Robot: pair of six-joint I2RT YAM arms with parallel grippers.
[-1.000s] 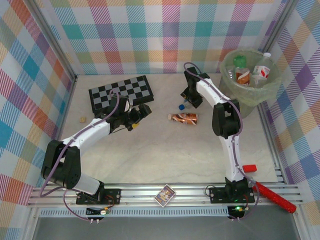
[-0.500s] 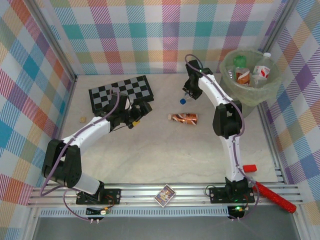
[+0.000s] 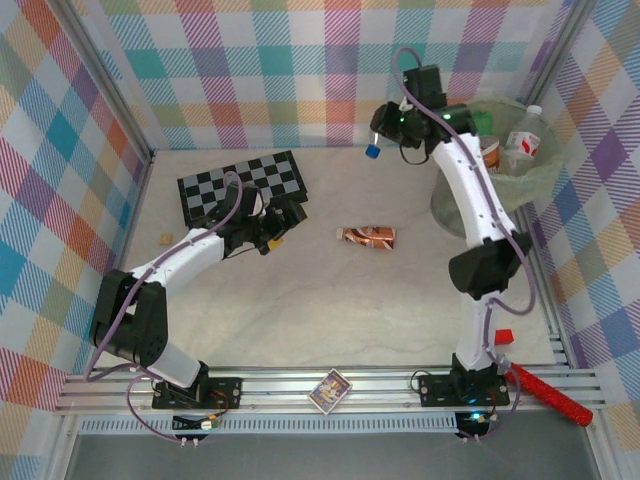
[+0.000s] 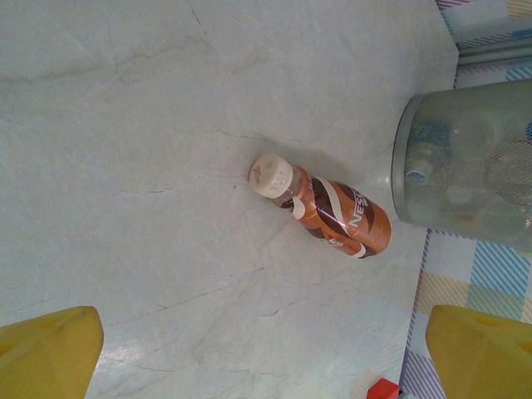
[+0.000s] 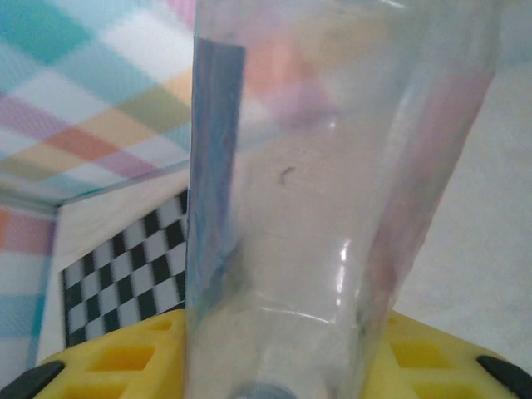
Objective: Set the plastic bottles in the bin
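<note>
Above the table (image 3: 330,300), right fingers (image 5: 108,362) gripping a clear bottle (image 5: 332,208) have risen; left fingers (image 4: 50,349) gape.

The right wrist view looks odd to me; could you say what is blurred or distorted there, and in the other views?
Right wrist: the clear bottle is too close, soft, and smears what lies behind it. Left wrist: the brown bottle is sharp, the yellow fingers blurred. Top external: even light, in focus.

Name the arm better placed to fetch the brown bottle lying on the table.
Left. The left fingers are open and empty, with the brown bottle lying straight ahead of them. The right fingers are shut on a clear bottle, raised left of the bin.
</note>
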